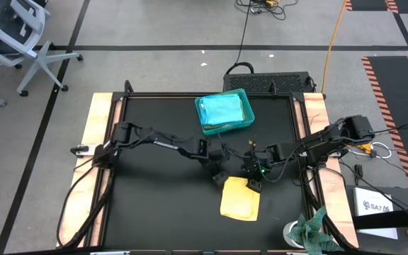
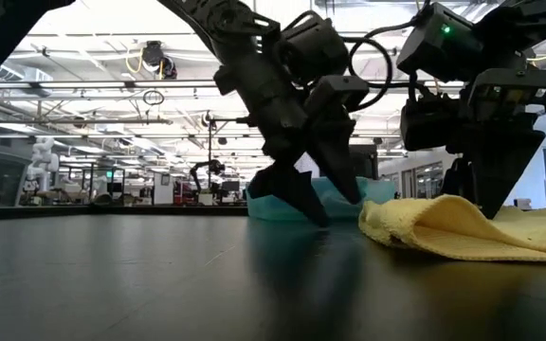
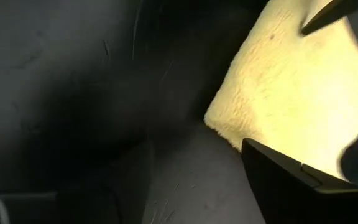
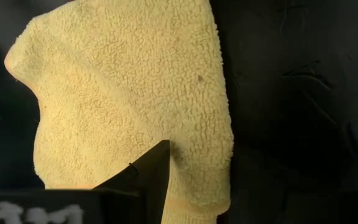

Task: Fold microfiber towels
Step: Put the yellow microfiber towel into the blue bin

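A yellow towel [image 1: 239, 200] lies folded on the black table top, right of the middle and toward the near edge. My left gripper [image 1: 218, 175] stands open at the towel's far left corner [image 3: 213, 121], slanting down, its fingertips [image 2: 318, 210] low over the table with nothing between them. My right gripper [image 1: 253, 184] is open at the towel's far edge, pointing down at a slant. In the right wrist view one of its fingers [image 4: 151, 171] shows over the towel [image 4: 123, 87]. A folded turquoise towel [image 1: 222, 108] lies in a teal tray. My left gripper touches nothing that I can see. My right gripper comes at the yellow towel from above, one fingertip [image 2: 496, 210] down at the towel's raised far edge [image 2: 448, 206]. I cannot tell whether it touches the cloth. The towel lies on the table.
The teal tray [image 1: 246, 122] stands at the far middle of the table, behind both grippers. A mottled green rag [image 1: 310, 230] lies at the near right corner. The table's left half [image 1: 154, 205] is bare black surface.
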Controlling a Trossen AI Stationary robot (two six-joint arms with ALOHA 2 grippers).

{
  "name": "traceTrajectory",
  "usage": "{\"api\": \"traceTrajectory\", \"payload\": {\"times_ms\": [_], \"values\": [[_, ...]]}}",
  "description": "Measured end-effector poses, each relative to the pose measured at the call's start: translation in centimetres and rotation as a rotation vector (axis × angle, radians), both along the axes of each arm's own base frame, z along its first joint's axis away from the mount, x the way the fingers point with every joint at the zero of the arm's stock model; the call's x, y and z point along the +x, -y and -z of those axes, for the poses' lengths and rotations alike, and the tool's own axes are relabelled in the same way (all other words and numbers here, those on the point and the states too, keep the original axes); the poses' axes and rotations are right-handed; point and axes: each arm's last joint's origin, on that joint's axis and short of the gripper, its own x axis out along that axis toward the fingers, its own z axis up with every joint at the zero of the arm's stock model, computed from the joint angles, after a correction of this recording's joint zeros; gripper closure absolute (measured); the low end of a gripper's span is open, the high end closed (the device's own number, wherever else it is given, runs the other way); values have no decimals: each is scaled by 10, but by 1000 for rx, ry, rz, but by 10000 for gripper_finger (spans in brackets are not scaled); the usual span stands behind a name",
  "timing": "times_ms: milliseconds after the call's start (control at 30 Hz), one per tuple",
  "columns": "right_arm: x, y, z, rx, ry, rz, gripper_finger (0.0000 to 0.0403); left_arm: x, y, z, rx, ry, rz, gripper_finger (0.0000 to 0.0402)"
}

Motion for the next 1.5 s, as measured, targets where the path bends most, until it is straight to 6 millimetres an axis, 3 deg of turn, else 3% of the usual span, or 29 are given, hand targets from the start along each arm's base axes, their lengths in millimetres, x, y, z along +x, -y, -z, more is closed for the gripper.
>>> {"api": "traceTrajectory", "payload": {"times_ms": [267,500,867,1067,1267,1433,1500], "values": [[0,0,0,2,-4,15,243,6,-6,-5,-62,76,10,151],[0,0,0,5,-8,25,243,10,9,-1,34,100,-25,151],[1,0,0,11,-3,32,244,16,31,16,14,113,-39,151],[1,1,0,7,-5,41,295,17,31,17,10,98,-130,159],[3,1,-1,-34,28,52,389,16,33,18,26,82,-207,248],[5,1,-1,-25,40,68,398,16,35,20,75,90,-195,364],[5,1,-3,-22,51,70,400,16,35,18,81,105,-191,389]]}}
